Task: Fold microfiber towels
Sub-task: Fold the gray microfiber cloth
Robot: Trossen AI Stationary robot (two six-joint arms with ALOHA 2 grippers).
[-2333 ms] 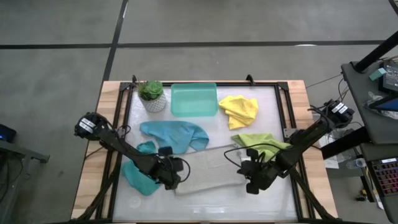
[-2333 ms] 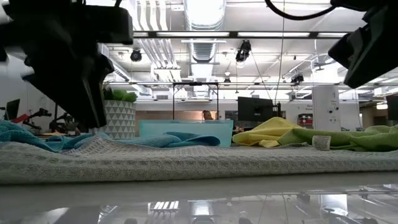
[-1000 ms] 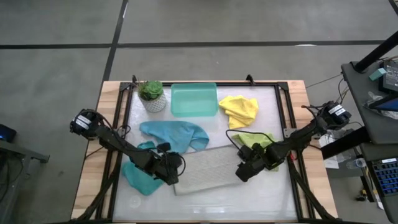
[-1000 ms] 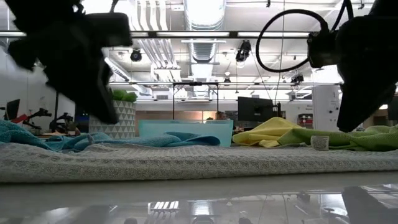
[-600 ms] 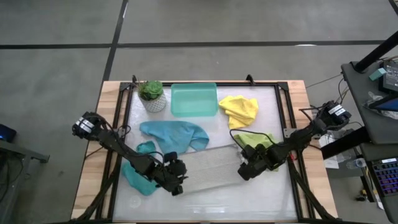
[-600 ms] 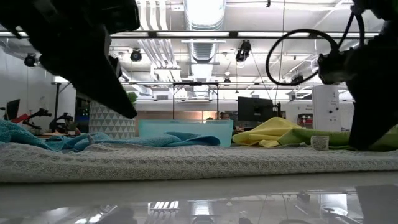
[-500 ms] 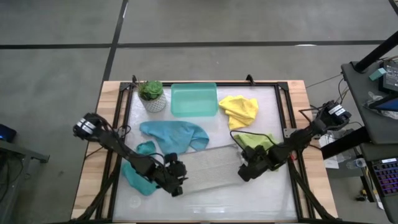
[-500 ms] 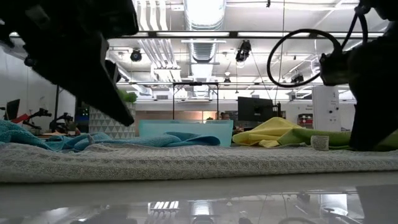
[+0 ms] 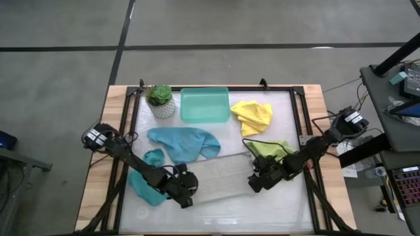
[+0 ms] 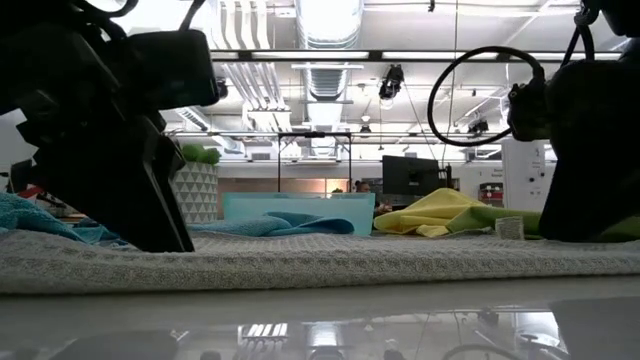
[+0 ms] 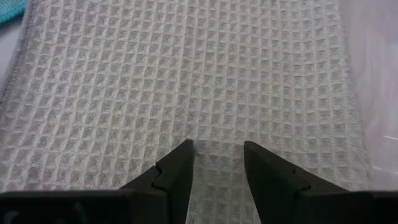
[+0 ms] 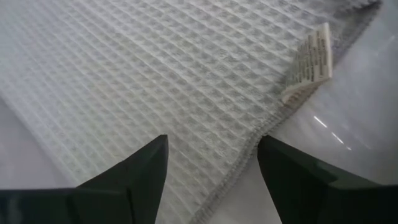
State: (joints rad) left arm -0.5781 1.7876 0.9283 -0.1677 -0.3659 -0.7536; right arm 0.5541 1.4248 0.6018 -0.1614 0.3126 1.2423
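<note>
Teal tray (image 9: 205, 105) holding no towels, grey towel (image 9: 220, 177) flat nearby

The grey towel (image 9: 220, 177) has both ends hidden under the grippers in the high view. The care tag's (image 12: 311, 61) print is too blurred to read.

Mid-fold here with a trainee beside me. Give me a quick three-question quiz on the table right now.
1. True or false: the grey towel lies spread flat between the left tool and the right tool.
2. Which towel lies crumpled right beside the teal tray? A) yellow towel B) lime green C) grey
3. Fill in: the white label sits at a ____ of the grey towel.

Key: 1 true; 2 A; 3 corner.
</note>
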